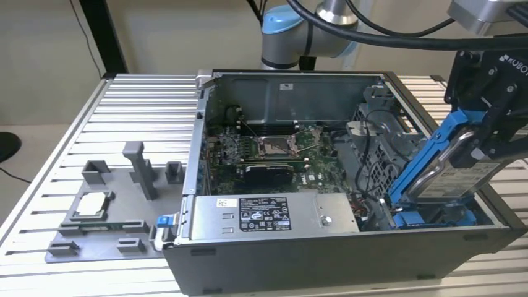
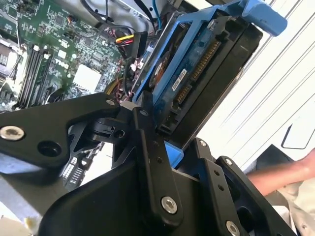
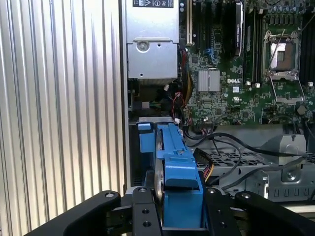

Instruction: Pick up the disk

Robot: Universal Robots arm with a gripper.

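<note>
The end effector (image 1: 486,145) pinches the disk (image 1: 449,167) by its blue bracket, holding it about upright, its lower end just above the drive bay at the corner of the open computer case (image 1: 330,266) on the exterior view's right. In both wrist views the black fingers (image 3: 142,216) press against the bracket's sides. The case stands on the ribbed tabletop (image 1: 132,111), next to a grey fixture tray (image 1: 99,238).

Gripper (image 1: 486,133) clamped, wrist pointing down, arm overhead
</note>
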